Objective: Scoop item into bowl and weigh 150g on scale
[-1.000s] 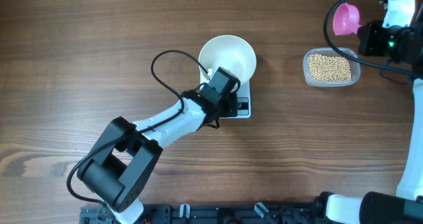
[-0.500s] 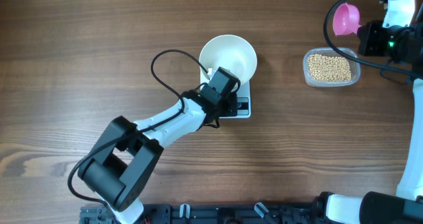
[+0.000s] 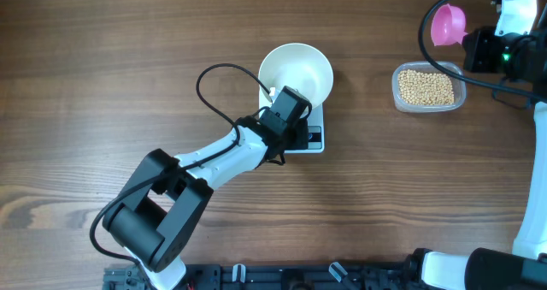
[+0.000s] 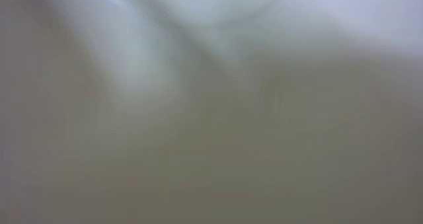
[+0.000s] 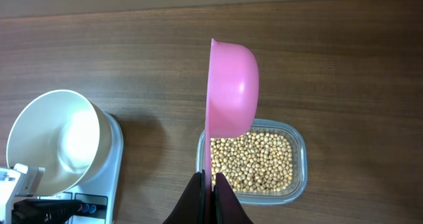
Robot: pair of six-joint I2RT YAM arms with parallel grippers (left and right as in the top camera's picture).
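The white bowl [image 3: 296,70] stands empty on the white scale [image 3: 317,129]. My left gripper [image 3: 296,133] is shut and pressed low against the scale's front button panel; its wrist view is a grey blur. My right gripper [image 5: 210,183] is shut on the thin handle of a pink scoop [image 5: 231,85], held on edge above the table, beyond the tub. The tan beans [image 5: 254,161] fill a clear tub [image 3: 428,88]. From above, the scoop [image 3: 448,23] hangs at the far right, apart from the tub. The bowl [image 5: 53,141] and scale [image 5: 109,174] also show in the right wrist view.
A black cable [image 3: 218,93] loops from the left arm over the wood table [image 3: 128,59]. The right arm's cable [image 3: 436,55] curves near the tub. Both arm bases sit at the table's front edge.
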